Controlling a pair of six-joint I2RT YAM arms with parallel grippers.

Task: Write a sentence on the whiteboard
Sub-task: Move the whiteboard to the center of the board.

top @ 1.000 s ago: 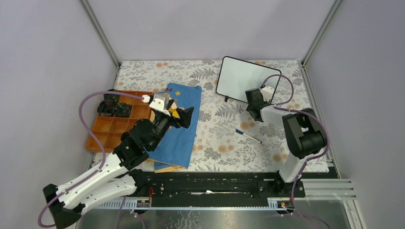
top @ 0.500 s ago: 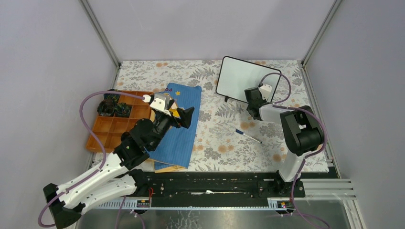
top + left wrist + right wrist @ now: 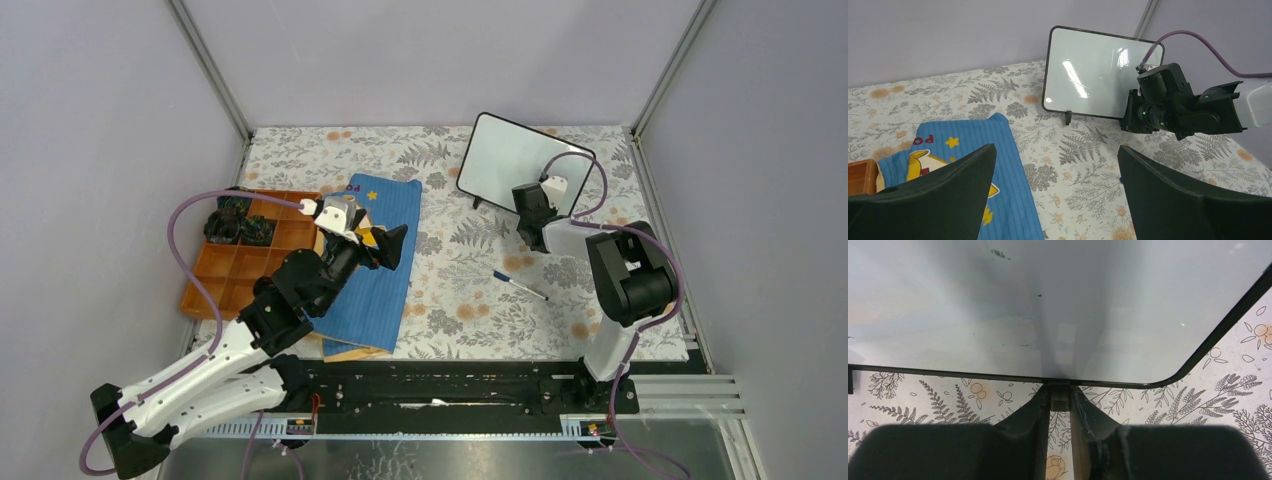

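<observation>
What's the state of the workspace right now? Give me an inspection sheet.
Surface: floral cloth, lying flat.
Job's things: whiteboard upright at back right, no writing seen; blue pen lying loose on the cloth.
Clutter: blue towel; orange tray with dark items in its far compartments.
Grippers: left gripper over the towel, jaws wide open; right gripper, jaws closed on the whiteboard's bottom edge.
Cables: purple cable looping off each arm, no snags seen.
Surroundings: plain walls, nothing seen.
</observation>
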